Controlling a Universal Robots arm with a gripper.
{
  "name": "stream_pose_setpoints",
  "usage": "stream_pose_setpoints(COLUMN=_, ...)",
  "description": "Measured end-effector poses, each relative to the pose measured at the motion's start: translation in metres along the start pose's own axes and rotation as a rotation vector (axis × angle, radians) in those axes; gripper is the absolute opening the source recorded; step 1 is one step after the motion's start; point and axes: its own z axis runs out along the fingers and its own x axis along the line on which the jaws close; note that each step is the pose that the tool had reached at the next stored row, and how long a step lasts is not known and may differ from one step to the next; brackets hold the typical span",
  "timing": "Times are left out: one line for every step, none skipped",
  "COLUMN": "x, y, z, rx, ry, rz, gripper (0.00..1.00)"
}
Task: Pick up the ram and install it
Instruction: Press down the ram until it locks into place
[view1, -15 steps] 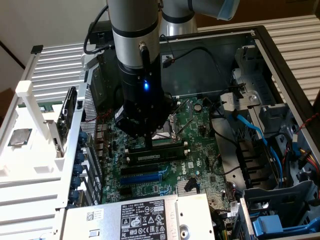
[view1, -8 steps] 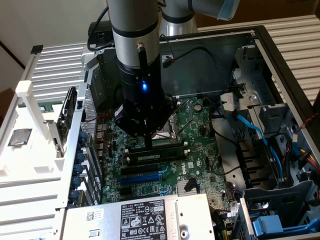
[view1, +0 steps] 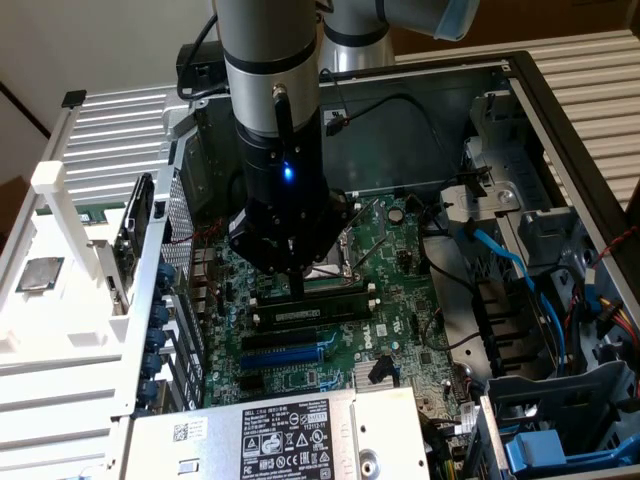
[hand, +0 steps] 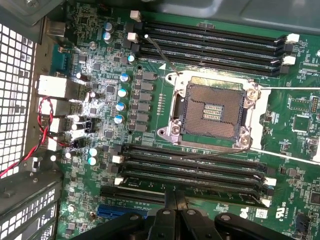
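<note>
Ram (view1: 312, 311) is seen lying lengthwise in one of the long black slots (hand: 195, 172) on the green motherboard (view1: 400, 330), just below the empty processor socket (hand: 212, 111). Its long axis runs across the board, parallel to the neighbouring slots. The hand (view1: 298, 283) is placed directly above it, fingers closed together, their tips touching or nearly touching the stick's upper edge near its middle. Nothing is gripped. Whether the stick is fully seated, with the white end clips latched, cannot be told.
</note>
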Motion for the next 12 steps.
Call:
stream_pose_setpoints(x=0.0000, y=0.0000, z=0.0000, rx=0.0000, ry=0.0000, rz=0.000, gripper=0.10)
stream_pose_setpoints(x=0.0000, y=0.0000, z=0.0000, rx=0.0000, ry=0.0000, rz=0.000, gripper=0.10)
stream_pose_setpoints(x=-0.0001, y=0.0000, z=0.0000, rx=0.0001, ry=0.0000, rz=0.001, gripper=0.10)
stream_pose_setpoints(x=-0.0007, y=0.0001, z=0.0000, rx=0.0004, ry=0.0001, rz=0.003, gripper=0.10)
stream_pose_setpoints(x=-0.0015, y=0.0002, z=0.0000, rx=0.0009, ry=0.0004, rz=0.007, gripper=0.10)
stream_pose_setpoints(x=-0.0022, y=0.0002, z=0.0000, rx=0.0013, ry=0.0005, rz=0.010, gripper=0.10)
stream_pose_setpoints(x=-0.0031, y=0.0004, z=0.0000, rx=0.0016, ry=0.0006, rz=0.014, gripper=0.10)
stream_pose_setpoints(x=-0.0041, y=0.0006, z=0.0000, rx=0.0018, ry=0.0008, rz=0.017, gripper=0.10)
stream_pose_setpoints(x=-0.0051, y=0.0006, z=-0.0001, rx=0.0021, ry=0.0009, rz=0.019, gripper=0.10)
stream_pose_setpoints(x=-0.0062, y=0.0007, z=-0.0001, rx=0.0022, ry=0.0010, rz=0.022, gripper=0.10)
stream_pose_setpoints(x=-0.0073, y=0.0007, z=-0.0001, rx=0.0023, ry=0.0011, rz=0.024, gripper=0.10)
stream_pose_setpoints(x=-0.0085, y=0.0008, z=-0.0002, rx=0.0024, ry=0.0012, rz=0.025, gripper=0.10)
